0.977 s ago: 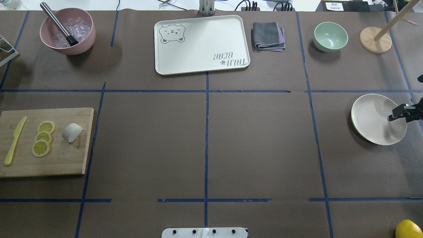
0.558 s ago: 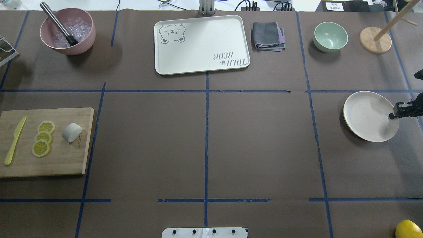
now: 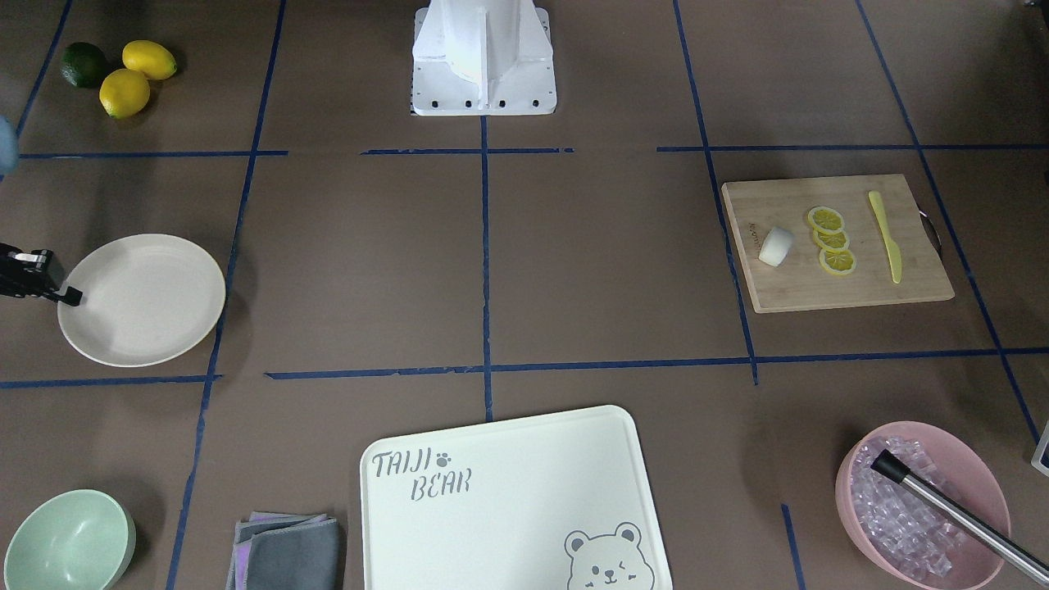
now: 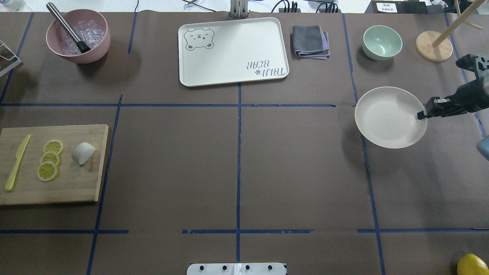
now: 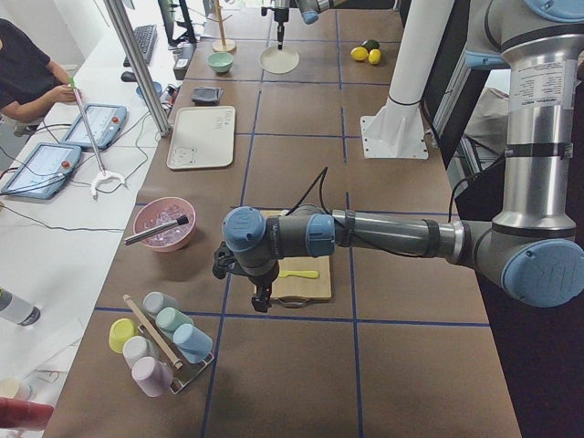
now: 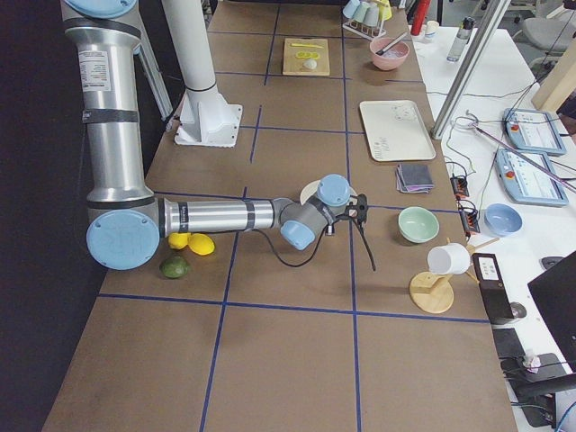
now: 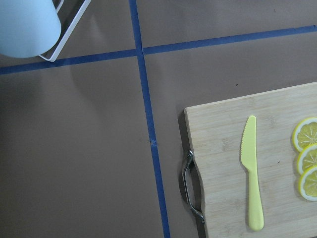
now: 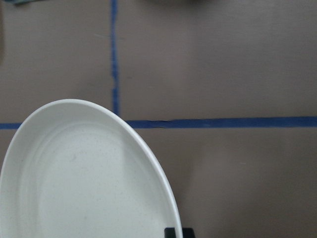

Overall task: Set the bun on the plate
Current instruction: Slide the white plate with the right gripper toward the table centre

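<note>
The bun (image 4: pixel 83 152) is a small white lump lying on the wooden cutting board (image 4: pixel 68 187) at the table's left, beside the lemon slices (image 4: pixel 49 159); it also shows across the table (image 3: pixel 776 247). My right gripper (image 4: pixel 421 114) is shut on the right rim of the cream plate (image 4: pixel 386 118), right of the table's middle. The right wrist view shows the plate (image 8: pixel 84 188) filling the lower left. The left gripper (image 5: pixel 260 294) hangs beyond the board's outer end, seen only from the side, so I cannot tell whether it is open or shut.
A bear-printed tray (image 4: pixel 233 51), grey cloth (image 4: pixel 310 41), mint bowl (image 4: pixel 382 42) and wooden stand (image 4: pixel 433 46) line the far side. A pink ice bowl (image 4: pixel 78 36) stands far left. A yellow knife (image 4: pixel 17 162) lies on the board. A lemon (image 4: pixel 472 264) sits near right.
The right gripper has carried the plate leftward and farther from the robot, away from the table's right edge. The bun and board have not moved.
</note>
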Available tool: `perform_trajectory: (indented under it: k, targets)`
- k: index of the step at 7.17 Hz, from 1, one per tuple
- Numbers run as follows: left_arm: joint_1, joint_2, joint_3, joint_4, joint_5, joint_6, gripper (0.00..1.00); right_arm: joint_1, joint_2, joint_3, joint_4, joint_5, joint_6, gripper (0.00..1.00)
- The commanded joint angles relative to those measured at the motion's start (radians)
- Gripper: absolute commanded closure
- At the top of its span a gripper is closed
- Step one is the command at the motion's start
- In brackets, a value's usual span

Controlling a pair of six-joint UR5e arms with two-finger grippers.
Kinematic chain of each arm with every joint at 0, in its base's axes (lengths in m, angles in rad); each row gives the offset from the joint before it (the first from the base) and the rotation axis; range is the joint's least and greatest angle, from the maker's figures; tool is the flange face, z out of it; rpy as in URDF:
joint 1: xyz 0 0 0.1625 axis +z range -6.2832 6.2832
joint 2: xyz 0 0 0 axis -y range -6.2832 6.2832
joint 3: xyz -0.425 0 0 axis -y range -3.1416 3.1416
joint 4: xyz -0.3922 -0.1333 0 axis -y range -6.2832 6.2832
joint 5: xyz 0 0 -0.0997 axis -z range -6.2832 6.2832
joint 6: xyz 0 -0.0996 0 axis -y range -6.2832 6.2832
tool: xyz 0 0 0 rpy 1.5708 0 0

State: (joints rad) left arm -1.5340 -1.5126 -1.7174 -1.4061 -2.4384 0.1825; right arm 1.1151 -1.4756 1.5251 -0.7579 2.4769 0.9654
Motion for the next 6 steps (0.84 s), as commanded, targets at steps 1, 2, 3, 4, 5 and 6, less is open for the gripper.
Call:
perform_trajectory:
  k: [1,2,3,4,5,6]
  targets:
    - [0.000,0.000,-0.005,-0.002,-0.007,0.003,0.00,-0.143,0.177,0.026,0.029,0.002,0.291,1.00]
    - [0.000,0.003,-0.005,-0.002,-0.007,0.006,0.00,-0.217,0.266,0.024,0.019,-0.053,0.428,1.00]
    - [0.000,0.003,-0.011,-0.001,-0.005,0.006,0.00,-0.322,0.308,0.018,0.009,-0.170,0.467,1.00]
    - [0.002,0.015,-0.016,-0.002,-0.007,0.006,0.00,-0.412,0.355,0.012,-0.054,-0.285,0.489,1.00]
    - [0.003,0.014,-0.018,-0.002,-0.007,0.006,0.00,-0.449,0.406,0.012,-0.152,-0.320,0.493,1.00]
    - [0.006,0.014,-0.018,-0.002,-0.007,0.006,0.00,-0.492,0.409,0.010,-0.165,-0.366,0.495,1.00]
